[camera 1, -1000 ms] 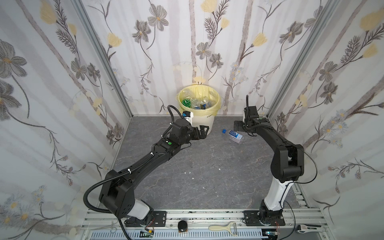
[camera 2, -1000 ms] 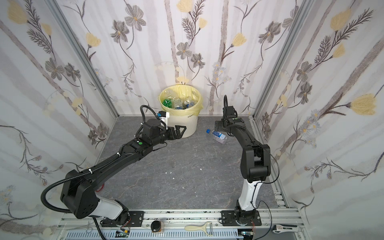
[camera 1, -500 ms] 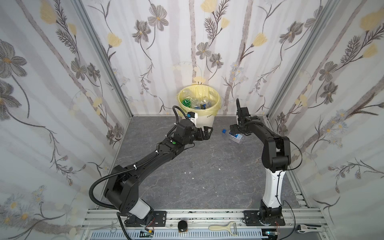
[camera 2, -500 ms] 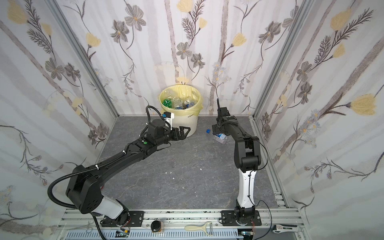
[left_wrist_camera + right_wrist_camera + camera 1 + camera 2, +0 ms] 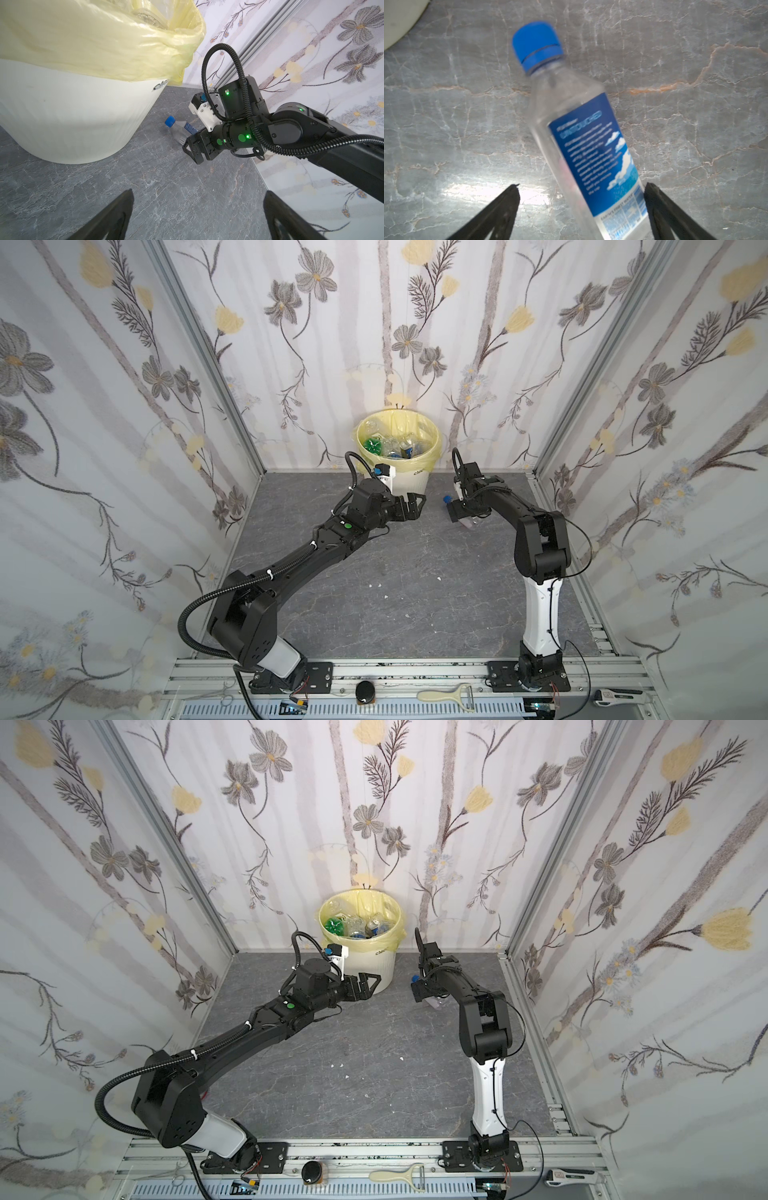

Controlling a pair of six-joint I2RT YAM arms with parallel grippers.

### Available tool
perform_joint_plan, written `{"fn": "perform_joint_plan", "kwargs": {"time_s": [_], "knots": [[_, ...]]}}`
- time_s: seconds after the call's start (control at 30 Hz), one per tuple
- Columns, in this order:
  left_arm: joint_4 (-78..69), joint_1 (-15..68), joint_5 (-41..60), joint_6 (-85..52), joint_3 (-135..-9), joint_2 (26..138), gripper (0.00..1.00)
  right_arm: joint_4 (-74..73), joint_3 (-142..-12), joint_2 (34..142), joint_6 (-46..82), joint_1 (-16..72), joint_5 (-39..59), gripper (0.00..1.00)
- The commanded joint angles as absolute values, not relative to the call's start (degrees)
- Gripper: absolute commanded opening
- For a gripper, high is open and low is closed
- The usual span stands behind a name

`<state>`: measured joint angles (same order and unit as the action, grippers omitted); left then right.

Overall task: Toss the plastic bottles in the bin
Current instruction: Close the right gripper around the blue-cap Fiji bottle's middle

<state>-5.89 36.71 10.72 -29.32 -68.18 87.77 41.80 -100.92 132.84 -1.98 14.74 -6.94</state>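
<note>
Right gripper [image 5: 583,185] spread astride 1 lying bottle [image 5: 577,128], left gripper [image 5: 198,191] released, bin [image 5: 72,116] near

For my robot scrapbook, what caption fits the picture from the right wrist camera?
Open right gripper straddles a blue-capped water bottle lying on the grey table.

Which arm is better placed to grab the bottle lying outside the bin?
Right. The right gripper sits over the bottle, open jaws straddling it; the left gripper hangs open and empty beside the bin.
</note>
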Motion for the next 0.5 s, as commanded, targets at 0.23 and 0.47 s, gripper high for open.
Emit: {"fn": "perform_joint_plan", "kwargs": {"time_s": [0.23, 0.47], "knots": [[-7.7, 36.7, 11.1, -29.5, -68.1, 87.8, 1.00, 40.3, -98.2, 130.4, 0.0, 16.6, -8.8, 0.91], [-7.7, 36.6, 10.6, -29.4, -67.8, 87.3, 1.00, 39.8, -101.9, 133.8, 4.2, 17.0, -6.8, 0.90]]}}
